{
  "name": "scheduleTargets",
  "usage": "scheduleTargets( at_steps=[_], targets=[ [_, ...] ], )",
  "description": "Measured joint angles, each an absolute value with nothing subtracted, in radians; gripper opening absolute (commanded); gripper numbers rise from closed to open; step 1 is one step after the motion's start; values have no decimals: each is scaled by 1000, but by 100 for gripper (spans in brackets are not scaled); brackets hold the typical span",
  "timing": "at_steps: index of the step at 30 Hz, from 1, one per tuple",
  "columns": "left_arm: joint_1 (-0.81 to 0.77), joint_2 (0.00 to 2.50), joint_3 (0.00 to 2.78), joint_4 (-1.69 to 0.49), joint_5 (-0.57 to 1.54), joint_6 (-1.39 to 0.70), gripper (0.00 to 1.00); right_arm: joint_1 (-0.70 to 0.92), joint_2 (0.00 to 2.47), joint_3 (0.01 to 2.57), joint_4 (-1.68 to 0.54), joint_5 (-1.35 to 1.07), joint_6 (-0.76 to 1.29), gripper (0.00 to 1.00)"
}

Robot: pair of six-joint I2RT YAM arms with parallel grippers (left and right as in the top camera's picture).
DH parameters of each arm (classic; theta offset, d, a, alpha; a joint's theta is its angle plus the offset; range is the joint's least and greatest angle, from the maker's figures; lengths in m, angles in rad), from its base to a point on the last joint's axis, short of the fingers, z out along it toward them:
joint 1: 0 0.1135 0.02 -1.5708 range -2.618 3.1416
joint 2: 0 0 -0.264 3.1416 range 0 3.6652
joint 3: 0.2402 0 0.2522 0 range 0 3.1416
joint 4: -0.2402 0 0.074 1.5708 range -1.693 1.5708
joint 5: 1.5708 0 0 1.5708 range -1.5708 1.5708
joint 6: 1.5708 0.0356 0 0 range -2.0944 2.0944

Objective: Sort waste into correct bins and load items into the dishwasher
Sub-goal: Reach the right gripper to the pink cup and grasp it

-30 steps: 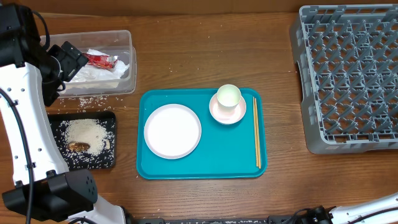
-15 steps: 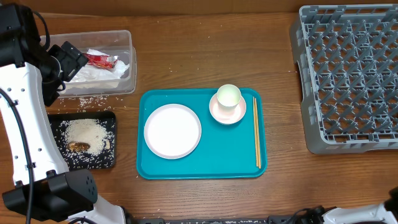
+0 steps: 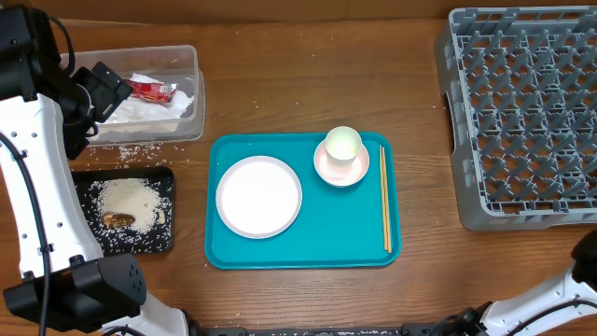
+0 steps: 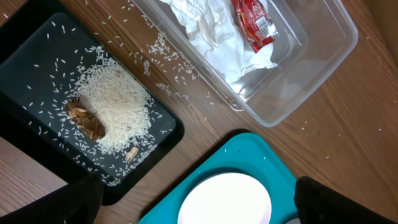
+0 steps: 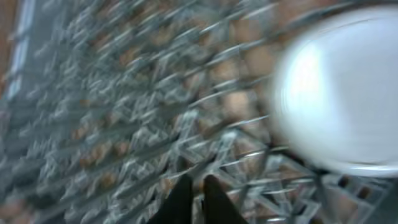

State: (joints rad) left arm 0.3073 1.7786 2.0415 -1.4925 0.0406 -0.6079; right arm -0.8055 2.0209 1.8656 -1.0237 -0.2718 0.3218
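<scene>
While the left gripper point(image 4: 199, 183) is hanging wide open, the red wrapper point(image 4: 252, 23) is lying in the far-left clear tub point(image 4: 298, 74), print too small to read. Can't tell if the right gripper point(image 5: 198, 198) is gripping, it's blurring over the rack point(image 5: 112, 106).

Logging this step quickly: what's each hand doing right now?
Left hand: open, holding nothing.
Right hand: looks closed and empty, though the picture is blurred.
</scene>
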Motion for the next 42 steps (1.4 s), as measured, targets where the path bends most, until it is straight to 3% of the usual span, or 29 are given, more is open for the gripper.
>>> scheduleTargets(
  at_steps=[4, 8, 9, 11, 19, 26, 30, 35, 42],
  targets=[
    [307, 1779, 2041, -1493, 41, -608, 100, -748, 1994, 1866, -1052, -485, 193, 26],
    [307, 1779, 2041, -1493, 41, -608, 100, -623, 1913, 1866, -1169, -622, 95, 47],
    [307, 1779, 2041, -1493, 41, -608, 100, -577, 1886, 1866, -1208, -643, 72, 56],
    [307, 1779, 2041, -1492, 40, -608, 100, -459, 1832, 1868, -1283, -679, 17, 100],
    [307, 1779, 2041, -1493, 41, -608, 100, -7, 1802, 1853, -1352, -699, -99, 100],
    [307, 1779, 2041, -1493, 41, -608, 100, 365, 1803, 1800, -1161, -284, 167, 59],
    [307, 1779, 2041, -1493, 41, -608, 100, 525, 1804, 1719, -1068, -12, 336, 50],
    [307, 1779, 2041, -1493, 41, -608, 100, 609, 1811, 1623, -979, 190, 480, 46],
    [307, 1779, 2041, -1493, 41, -608, 100, 609, 1887, 1576, -894, 190, 557, 42]
  ],
)
